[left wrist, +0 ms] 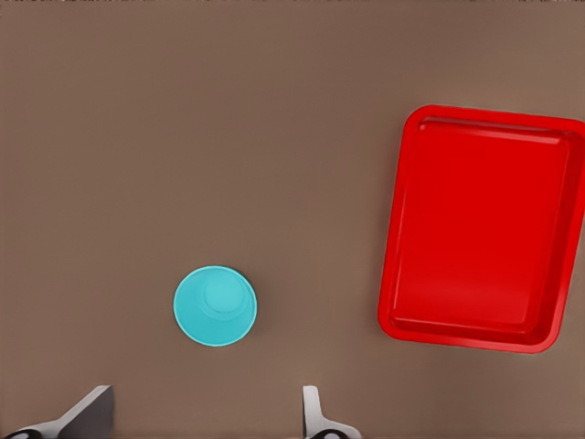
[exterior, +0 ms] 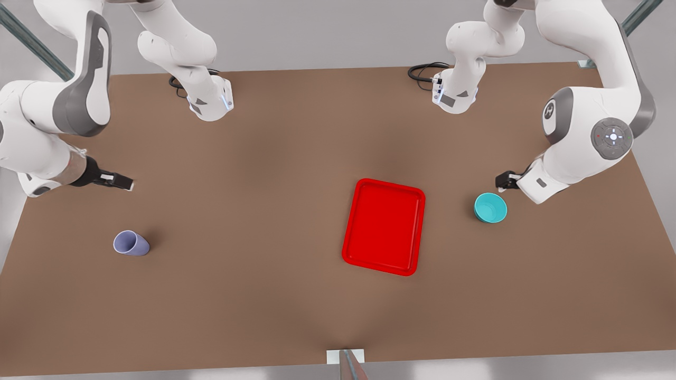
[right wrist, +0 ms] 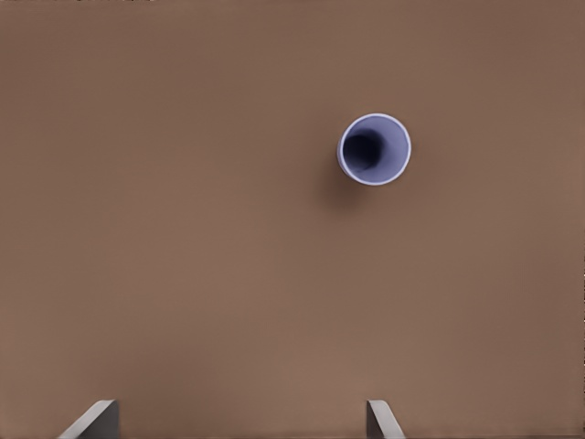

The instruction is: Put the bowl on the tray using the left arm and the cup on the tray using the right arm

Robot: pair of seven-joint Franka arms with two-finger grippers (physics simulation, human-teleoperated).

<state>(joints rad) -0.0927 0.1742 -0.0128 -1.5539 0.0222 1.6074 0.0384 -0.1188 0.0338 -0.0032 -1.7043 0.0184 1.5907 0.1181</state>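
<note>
**Both tools above surface, nothing gripped**

Brown surface (exterior: 264, 295) bearing all. Red tray (exterior: 384, 227) flat, right of centre in the front view, nothing on it. Teal bowl (exterior: 490, 207) upright, just right of tray, apart from it. Lavender cup (exterior: 131, 244) upright, far left, well apart from tray. Left tool (exterior: 504, 182) near bowl's far rim, fingers (left wrist: 315, 416) spread apart. Right tool (exterior: 122, 182) beyond cup, fingers (right wrist: 384, 421) spread apart.

Glossy plastic-looking tray (exterior: 384, 227) — smooth bowl (exterior: 490, 207) and cup (exterior: 131, 244) — on a matt table (exterior: 264, 158).
</note>
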